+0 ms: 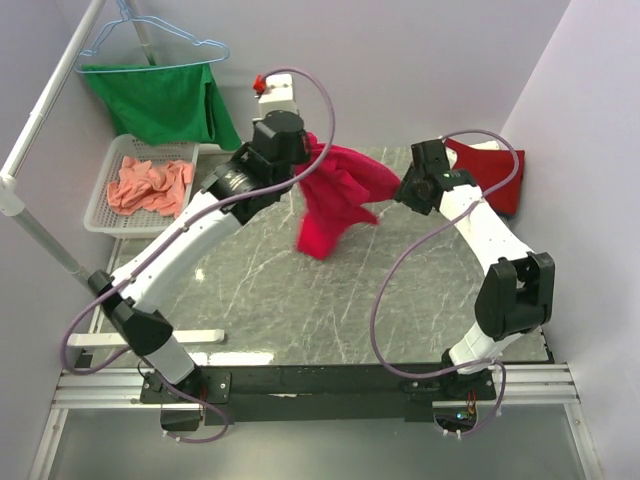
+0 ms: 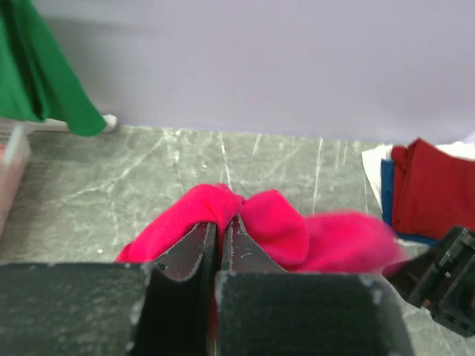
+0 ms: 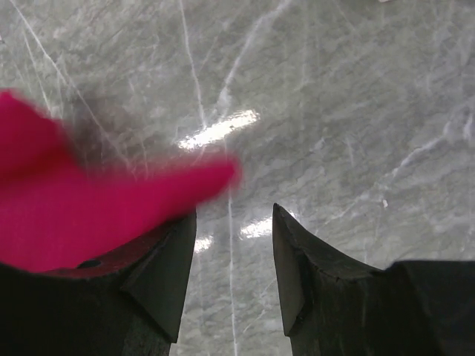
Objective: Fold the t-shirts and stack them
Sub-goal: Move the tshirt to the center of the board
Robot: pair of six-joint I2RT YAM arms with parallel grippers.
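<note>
The bright pinkish-red t-shirt (image 1: 335, 200) hangs bunched above the marble table, held up at the back middle. My left gripper (image 1: 312, 150) is shut on a fold of it; the left wrist view shows the jaws pinching the cloth (image 2: 252, 222). My right gripper (image 1: 402, 188) is open just right of the shirt; in the right wrist view a blurred flap of the shirt (image 3: 89, 208) lies over its left finger, with nothing between the jaws. The salmon-orange t-shirt (image 1: 148, 185) lies crumpled in a white basket. A dark red t-shirt (image 1: 492, 168) lies folded on blue and white ones (image 2: 386, 185) at the back right.
A white basket (image 1: 100, 215) stands at the back left on the table. A green garment (image 1: 160, 100) hangs on a blue hanger above it. A slanted white pole (image 1: 40, 130) runs along the left. A small white and red part (image 1: 272, 95) sits on my left gripper.
</note>
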